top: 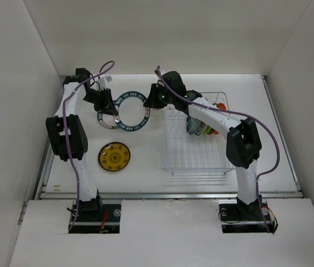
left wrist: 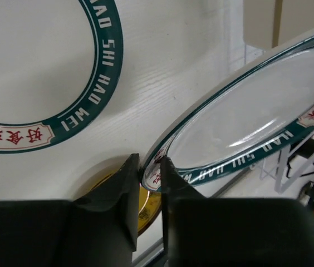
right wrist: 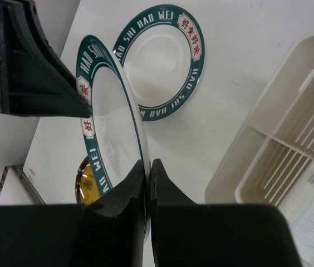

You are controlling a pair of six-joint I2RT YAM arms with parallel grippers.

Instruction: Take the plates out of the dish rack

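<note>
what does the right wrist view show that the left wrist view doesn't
Right wrist only: the cream plastic slotted cup and a clear look at the left pincer. Left wrist only: thin white wire, probably the dish rack. Both: the left pincer gripping the lifted white round plate with dark teal rim, its twin lying flat, the yellow patterned plate.

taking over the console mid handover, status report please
Left tool, right tool both shut on one teal-rimmed plate, held tilted off the table. Second teal-rimmed plate and yellow plate lie flat on table. More plates upright in dish rack. Nothing blocking.
</note>
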